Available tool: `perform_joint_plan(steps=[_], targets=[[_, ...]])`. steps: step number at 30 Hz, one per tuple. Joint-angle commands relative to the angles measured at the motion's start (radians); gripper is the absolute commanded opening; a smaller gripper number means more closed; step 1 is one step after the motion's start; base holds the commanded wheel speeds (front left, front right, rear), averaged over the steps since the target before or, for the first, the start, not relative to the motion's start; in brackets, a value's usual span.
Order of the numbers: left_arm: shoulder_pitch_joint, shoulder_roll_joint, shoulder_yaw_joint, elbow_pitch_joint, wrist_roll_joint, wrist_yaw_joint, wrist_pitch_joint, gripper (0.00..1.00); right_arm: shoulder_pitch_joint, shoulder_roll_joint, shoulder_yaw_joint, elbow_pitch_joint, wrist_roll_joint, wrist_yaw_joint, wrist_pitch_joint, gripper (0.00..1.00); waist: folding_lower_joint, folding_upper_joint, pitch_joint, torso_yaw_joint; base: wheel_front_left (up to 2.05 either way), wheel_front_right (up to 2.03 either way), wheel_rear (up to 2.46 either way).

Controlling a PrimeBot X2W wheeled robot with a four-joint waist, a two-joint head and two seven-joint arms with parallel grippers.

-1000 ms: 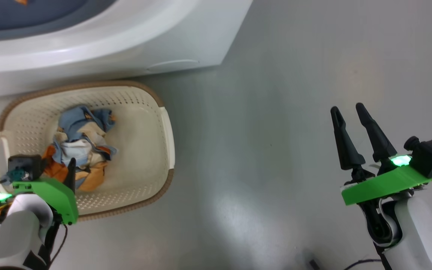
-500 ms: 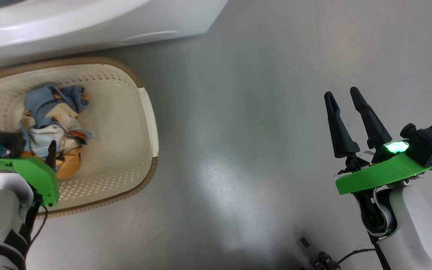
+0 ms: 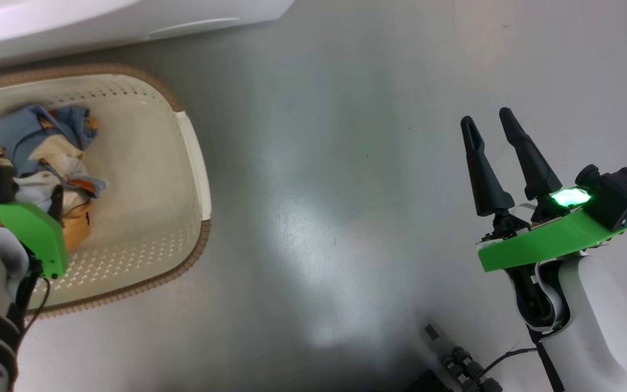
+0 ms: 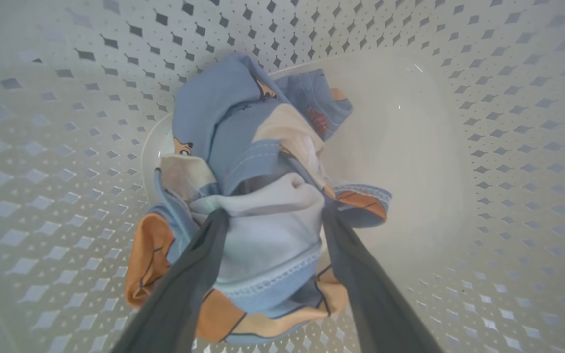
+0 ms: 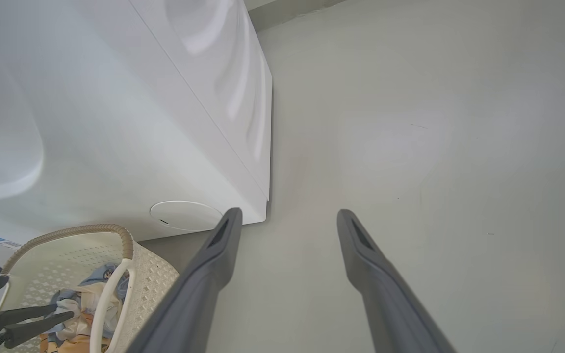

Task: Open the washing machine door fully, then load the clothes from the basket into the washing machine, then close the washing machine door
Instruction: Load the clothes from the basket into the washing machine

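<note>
The floor [image 3: 346,179] is smooth, pale grey and glossy, with a bright patch of reflected light. The basket [image 3: 192,163] stands on it close beside the white washing machine [image 3: 128,24]. My left jaws are spread down inside the basket, straddling the clothes [image 4: 263,196]. My right jaws are spread and empty over bare floor, well apart from the basket.
</note>
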Motion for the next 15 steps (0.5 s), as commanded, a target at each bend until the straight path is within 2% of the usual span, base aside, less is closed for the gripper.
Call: perform_joint_plan(steps=[1, 12, 13, 14, 15], targets=[[0.001, 0.058, 0.008, 0.003, -0.012, -0.002, 0.007, 1.0, 0.023, 0.004, 0.021, -0.023, -0.012, 0.001, -0.007, 1.0, 0.0, -0.0001, 0.011, -0.009, 0.0, 0.0, 0.0], [-0.029, 0.083, -0.029, 0.009, -0.048, -0.002, 0.044, 1.0, 0.013, 0.002, 0.036, -0.038, -0.018, 0.001, -0.007, 1.0, 0.0, -0.0001, 0.04, -0.028, 0.0, 0.0, 0.0], [-0.031, 0.084, -0.031, 0.01, -0.052, -0.002, 0.045, 0.95, 0.013, 0.001, 0.036, -0.039, -0.019, 0.001, -0.007, 1.0, 0.0, -0.0001, 0.042, -0.03, 0.0, 0.0, 0.0], [-0.031, 0.085, -0.034, 0.01, -0.056, -0.002, 0.047, 0.61, 0.012, 0.001, 0.037, -0.041, -0.02, 0.001, -0.007, 1.0, 0.0, -0.0001, 0.043, -0.031, 0.0, 0.0, 0.0], [-0.031, 0.085, -0.037, 0.01, -0.06, -0.002, 0.049, 0.35, 0.012, 0.001, 0.037, -0.041, -0.02, 0.001, -0.007, 1.0, 0.0, -0.0001, 0.043, -0.031, 0.0, 0.0, 0.0]])
